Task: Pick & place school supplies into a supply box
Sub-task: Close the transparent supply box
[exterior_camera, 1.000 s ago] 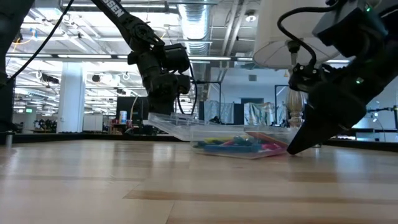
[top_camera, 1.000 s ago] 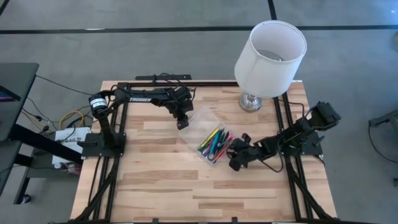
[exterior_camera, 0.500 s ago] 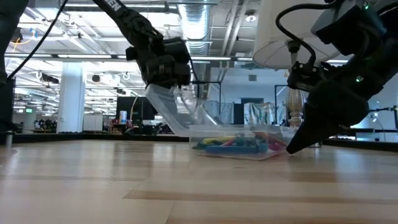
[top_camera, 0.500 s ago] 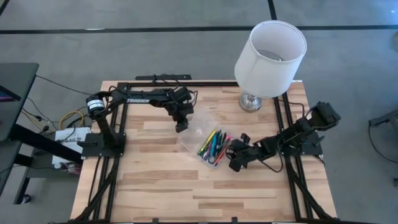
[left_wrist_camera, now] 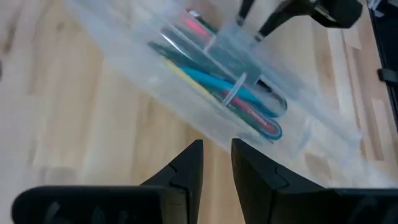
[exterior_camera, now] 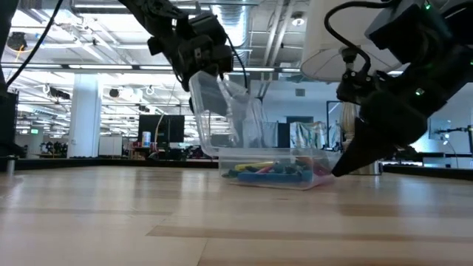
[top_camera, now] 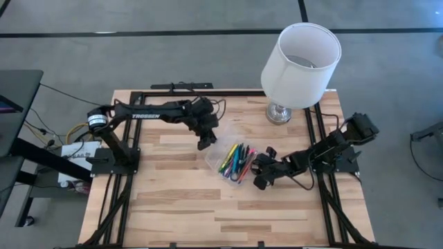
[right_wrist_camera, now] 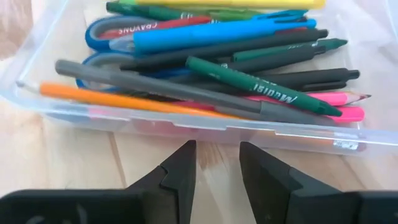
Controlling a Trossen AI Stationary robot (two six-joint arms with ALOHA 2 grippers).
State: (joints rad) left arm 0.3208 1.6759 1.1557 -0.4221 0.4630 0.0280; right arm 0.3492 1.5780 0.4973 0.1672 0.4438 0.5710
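Note:
The supply box (top_camera: 235,160) is a clear shallow case at the table's middle, with its base flat on the wood (exterior_camera: 273,176). Pens, pencils, markers and blue-handled scissors (right_wrist_camera: 102,28) lie inside it (right_wrist_camera: 217,62). Its hinged clear lid (exterior_camera: 222,111) stands steeply up from the box's left long side. My left gripper (top_camera: 205,137) is above that side, part open behind the lid. My right gripper (top_camera: 257,174) sits low at the box's right long wall (right_wrist_camera: 186,121), slightly open, with its fingertips just short of that wall. My left gripper pushes the lid up from its outer side, its fingers apart and empty, coming from above and from the table's left. The lid is raised off the table, steep, and still joined to the box along its lower edge. Whether my right gripper touches the box's wall I cannot tell.
A lamp with a white shade (top_camera: 299,62) stands on its metal foot near the table's far right corner, close behind my right arm. Bare wood (top_camera: 208,207) lies toward the near edge. Black frame rails run along the left and right sides.
My left gripper has risen and swung toward the box, still part open, pushing the lid. The lid has turned about its hinge from lying nearly flat on the table's left side to standing steeply up. The box's base stays on the table.

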